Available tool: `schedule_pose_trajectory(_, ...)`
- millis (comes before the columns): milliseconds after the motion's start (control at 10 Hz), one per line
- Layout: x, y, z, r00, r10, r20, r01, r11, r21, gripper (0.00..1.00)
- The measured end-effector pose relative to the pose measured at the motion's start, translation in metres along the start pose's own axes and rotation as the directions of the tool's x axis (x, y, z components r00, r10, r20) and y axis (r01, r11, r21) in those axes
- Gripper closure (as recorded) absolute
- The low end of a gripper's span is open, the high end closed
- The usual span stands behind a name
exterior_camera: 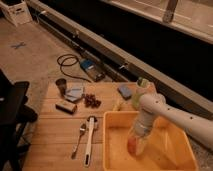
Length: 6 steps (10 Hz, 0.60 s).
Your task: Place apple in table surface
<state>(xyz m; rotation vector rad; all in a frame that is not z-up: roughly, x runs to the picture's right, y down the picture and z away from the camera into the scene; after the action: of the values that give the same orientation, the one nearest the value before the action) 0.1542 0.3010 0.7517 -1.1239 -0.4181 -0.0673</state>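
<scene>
The apple (129,146), small and orange-red, lies on the floor of the big yellow bin (167,150), near its left half. My gripper (134,145) reaches down at a slant into the bin from the white arm (165,114) and stands open right over the apple, its fingers at the fruit's sides. The apple rests low on the bin floor, partly hidden by the gripper. The light wooden table surface (52,135) stretches to the left of the bin.
On the planks lie dark grapes (91,101), a dark cup (61,85), a blue-grey pad (75,92), a small dark box (66,106), a spoon (79,137), a long white utensil (89,141), a blue sponge (125,91) and a pale green cup (142,82). A black chair (12,112) stands at left.
</scene>
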Motion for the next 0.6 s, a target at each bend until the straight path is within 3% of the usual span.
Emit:
schedule_pose_trajectory(200, -0.0002, -0.0001, -0.0014, 1.0, -0.004, -0.007, 0.004, 1.0, -0.003, 0.49)
schedule_pose_trajectory(500, 0.0007, 0.0002, -0.0018, 1.0, -0.003, -0.009, 0.003, 1.0, -0.003, 0.78)
schedule_pose_trajectory(600, 0.003, 0.0018, -0.0049, 1.0, 0.0, -0.022, 0.0, 1.0, 0.012, 0.89)
